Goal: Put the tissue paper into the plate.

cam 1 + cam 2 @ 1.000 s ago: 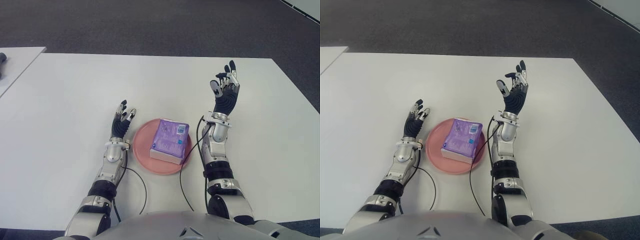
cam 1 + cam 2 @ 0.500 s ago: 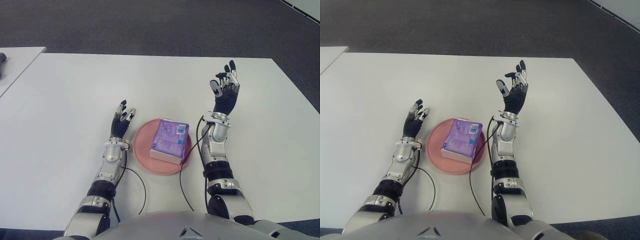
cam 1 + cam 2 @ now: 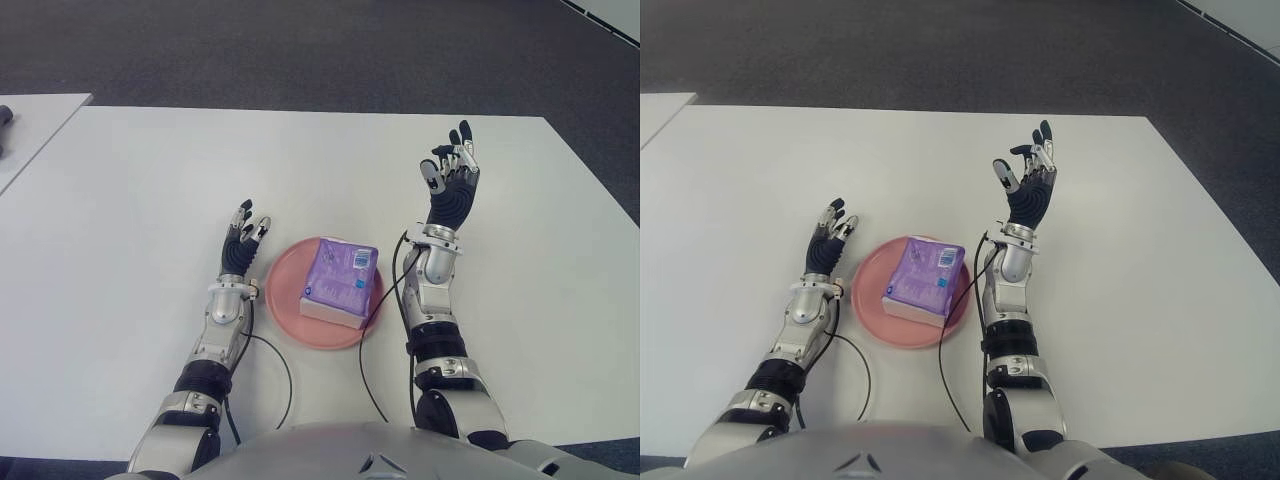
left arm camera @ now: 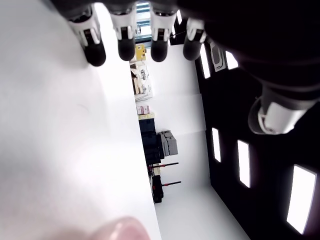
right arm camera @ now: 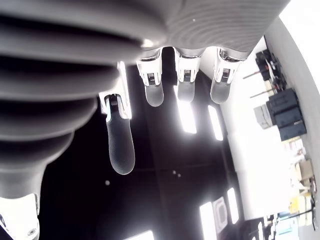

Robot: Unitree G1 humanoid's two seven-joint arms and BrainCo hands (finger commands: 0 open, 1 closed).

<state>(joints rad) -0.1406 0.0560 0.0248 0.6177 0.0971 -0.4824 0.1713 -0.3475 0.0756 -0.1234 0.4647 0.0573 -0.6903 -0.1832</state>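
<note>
- The tissue paper (image 3: 341, 280) pack lies flat inside the pink plate (image 3: 283, 315), long axis running away from the robot.
- Left hand (image 3: 243, 243) sits just left of the plate, nearer, fingers extended, holding nothing.
- Right hand (image 3: 451, 180) is raised beyond the plate's right side, fingers spread, holding nothing.

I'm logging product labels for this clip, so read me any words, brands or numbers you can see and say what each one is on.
Purple tissue paper pack, lying in the pink plate: a small blue and white label patch at its far end, print too small to read.
White table: no text.
Left hand and right hand: no readable markings.
</note>
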